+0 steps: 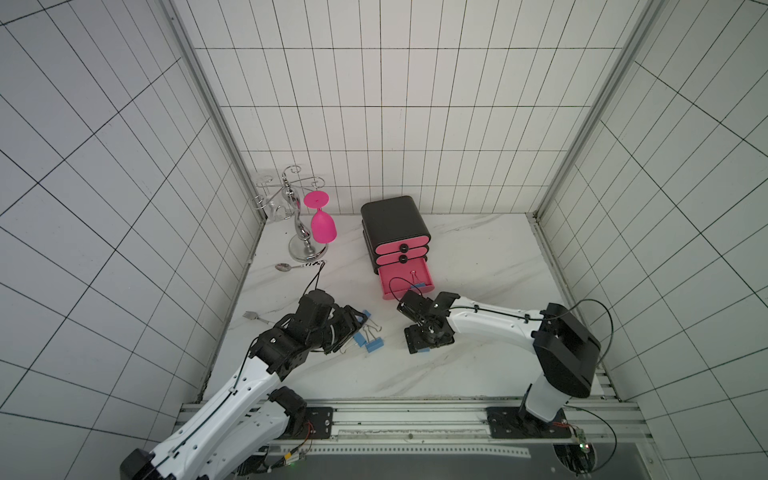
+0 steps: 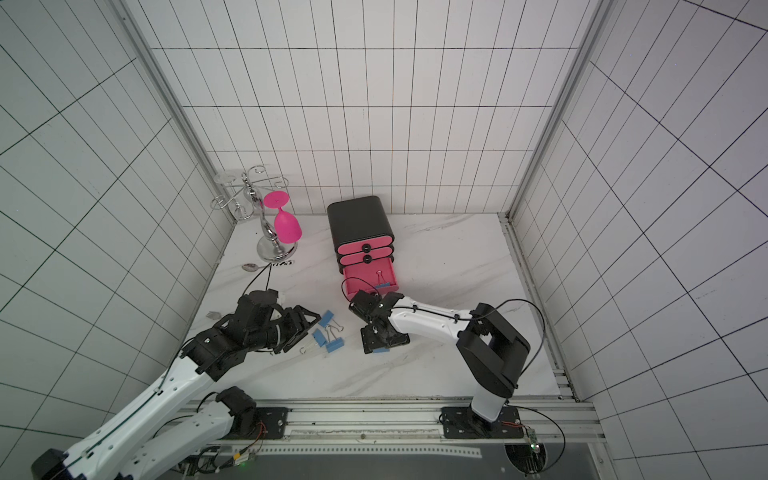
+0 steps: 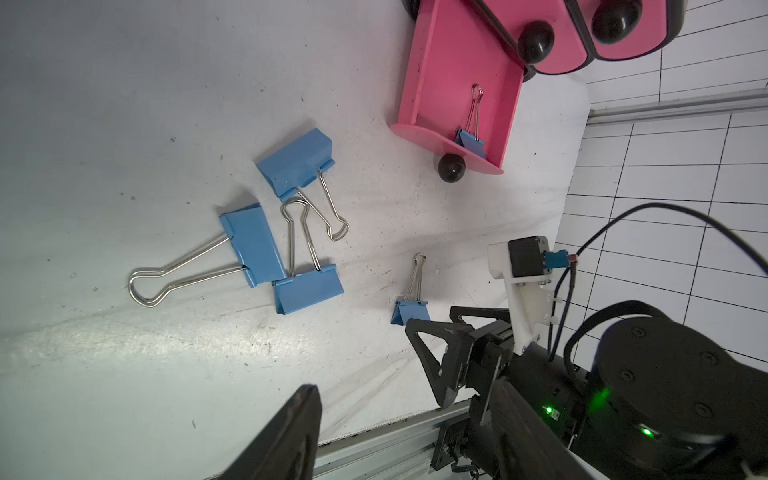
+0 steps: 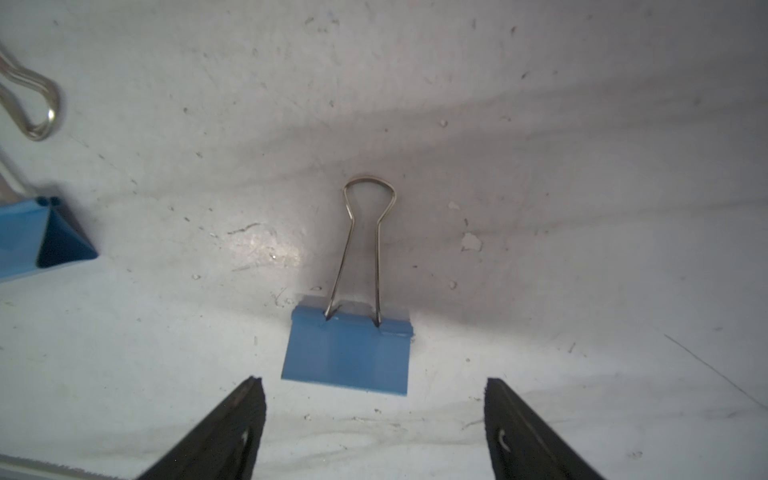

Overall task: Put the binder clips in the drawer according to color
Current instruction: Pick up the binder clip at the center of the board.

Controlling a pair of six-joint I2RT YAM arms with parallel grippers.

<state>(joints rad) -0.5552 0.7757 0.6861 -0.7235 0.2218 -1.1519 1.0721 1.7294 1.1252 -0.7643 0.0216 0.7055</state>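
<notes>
The drawer chest [image 1: 392, 222] is black, with three pink drawers. Its bottom drawer [image 1: 424, 272] is pulled out, and one blue binder clip [image 3: 471, 141] lies inside. Three larger blue clips [image 3: 299, 164] [image 3: 253, 245] [image 3: 309, 289] lie tangled on the table beside my left gripper [image 1: 351, 330]. That gripper is open, with nothing between its fingers. A smaller blue clip [image 4: 347, 353] lies flat just ahead of the fingertips of my right gripper [image 4: 372, 386]. This gripper points down over the clip, is open and is not touching it.
A chrome glass rack [image 1: 301, 232] holding a pink goblet [image 1: 323, 226] stands at the back left. A spoon [image 1: 284, 267] and a fork [image 1: 253, 316] lie near the left wall. A metal rail [image 1: 415, 409] runs along the table's front edge.
</notes>
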